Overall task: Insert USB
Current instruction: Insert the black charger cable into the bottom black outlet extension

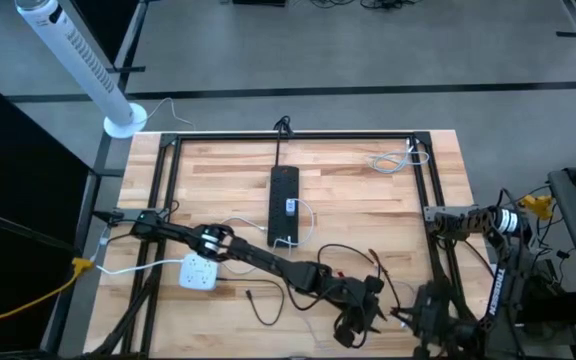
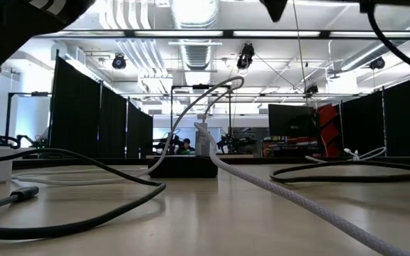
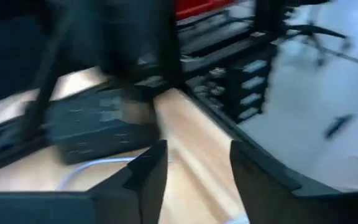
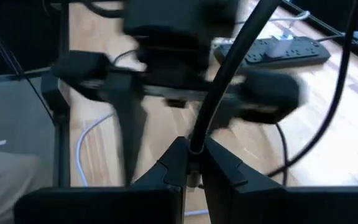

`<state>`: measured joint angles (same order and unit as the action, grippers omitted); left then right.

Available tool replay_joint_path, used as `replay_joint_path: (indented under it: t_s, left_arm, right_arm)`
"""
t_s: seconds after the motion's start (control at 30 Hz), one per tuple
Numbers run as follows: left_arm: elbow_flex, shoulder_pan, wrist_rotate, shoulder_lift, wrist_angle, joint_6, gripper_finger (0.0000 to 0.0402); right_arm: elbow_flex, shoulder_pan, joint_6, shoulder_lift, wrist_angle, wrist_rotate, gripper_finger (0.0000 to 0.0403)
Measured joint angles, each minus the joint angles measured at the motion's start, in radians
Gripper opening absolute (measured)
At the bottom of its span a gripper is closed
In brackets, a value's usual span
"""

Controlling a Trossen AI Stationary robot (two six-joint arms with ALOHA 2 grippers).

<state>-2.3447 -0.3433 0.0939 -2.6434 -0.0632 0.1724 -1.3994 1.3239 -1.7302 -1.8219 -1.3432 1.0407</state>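
Note:
A black power strip (image 1: 284, 203) lies flat on the wooden table's middle, with a white plug (image 1: 290, 207) in it. It also shows in the low view as the power strip (image 2: 184, 168). A black cable (image 1: 343, 258) loops over the near right of the table. My left gripper (image 3: 194, 180) hangs open near the table's near right edge with nothing between its fingers; it shows from above as the left gripper (image 1: 353, 325). Close beside it, my right gripper (image 4: 192, 158) is shut on the black cable. The cable's USB end cannot be made out. My right gripper pinches the black cable (image 4: 196, 140) between its two fingers. The cable rises out from between the fingertips and runs off, clear of the table there. Which end of the cable lies in the hold cannot be told.
A white adapter (image 1: 198, 272) with its white cord sits at the near left. A white cable coil (image 1: 393, 160) lies at the far right corner. A black metal frame (image 1: 298, 135) runs round the table. A white tower fan (image 1: 78, 55) stands beyond the far left corner.

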Motion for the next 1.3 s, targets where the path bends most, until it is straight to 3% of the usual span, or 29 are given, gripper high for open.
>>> replay_joint_path:
  t_s: [0.13,0.63,1.07,1.3]
  left_arm:
    - [0.0,0.001,-0.113,0.004,-0.016,0.004,0.0183]
    - [0.0,-0.017,-0.099,0.005,-0.012,0.04,0.0129]
    - [0.0,-0.032,-0.147,0.005,-0.017,0.075,0.0007]
    - [0.0,-0.034,-0.141,0.005,-0.017,0.074,0.0037]
  right_arm:
    - [0.0,-0.002,0.039,-0.027,0.053,0.055,0.0017]
    - [0.001,-0.032,0.047,-0.074,0.047,0.051,0.0017]
    - [0.0,-0.035,0.047,-0.091,0.048,0.007,0.0017]
    - [0.0,-0.035,0.039,-0.104,0.047,0.004,0.0017]
